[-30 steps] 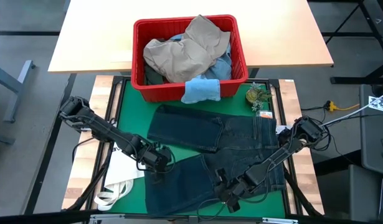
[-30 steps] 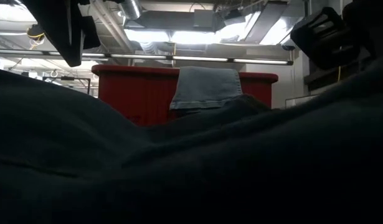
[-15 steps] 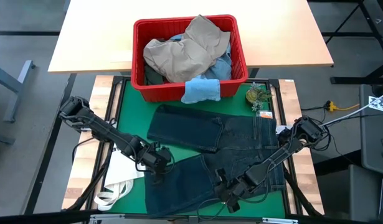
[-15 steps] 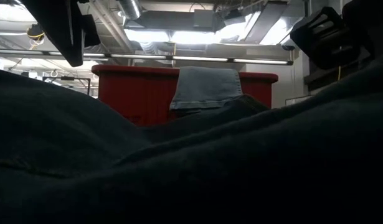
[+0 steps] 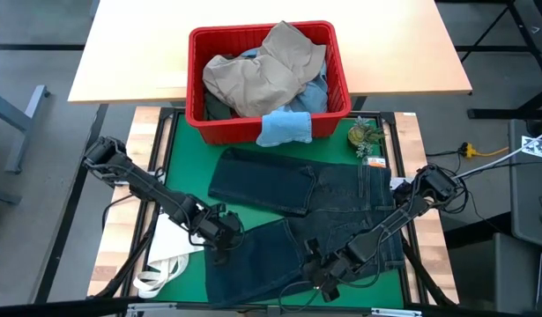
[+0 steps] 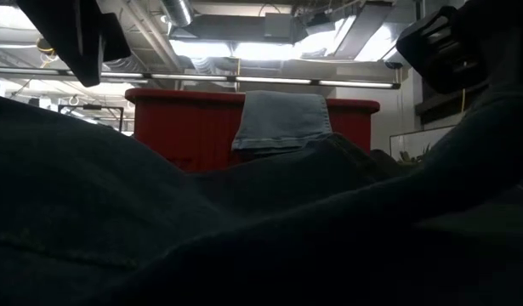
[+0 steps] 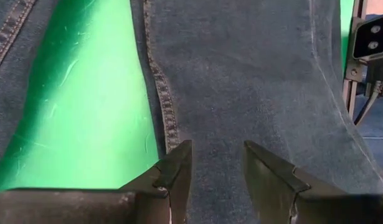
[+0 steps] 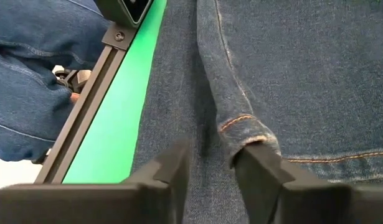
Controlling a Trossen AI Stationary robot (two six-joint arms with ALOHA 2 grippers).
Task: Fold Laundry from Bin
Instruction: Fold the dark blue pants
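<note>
Navy jeans (image 5: 306,220) are spread lower centre on the green mat (image 5: 187,145), waistband right, long axis left-right. Both grippers, left (image 5: 219,245) and right (image 5: 316,280), are seen parted, nothing pinched. Risk: a single layer or seam ridge could be caught, dragging the fold askew. Bin (image 5: 197,106) sits upper centre.

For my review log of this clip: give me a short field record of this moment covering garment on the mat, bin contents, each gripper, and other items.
garment on mat: dark navy jeans spread across the green mat
bin: red bin at the mat's far edge, holding a tan garment; light blue cloth draped over its near rim
left gripper: open, above a jeans leg beside its seam
right gripper: open, over a jeans hem
other: white tote bag near the left arm
</note>
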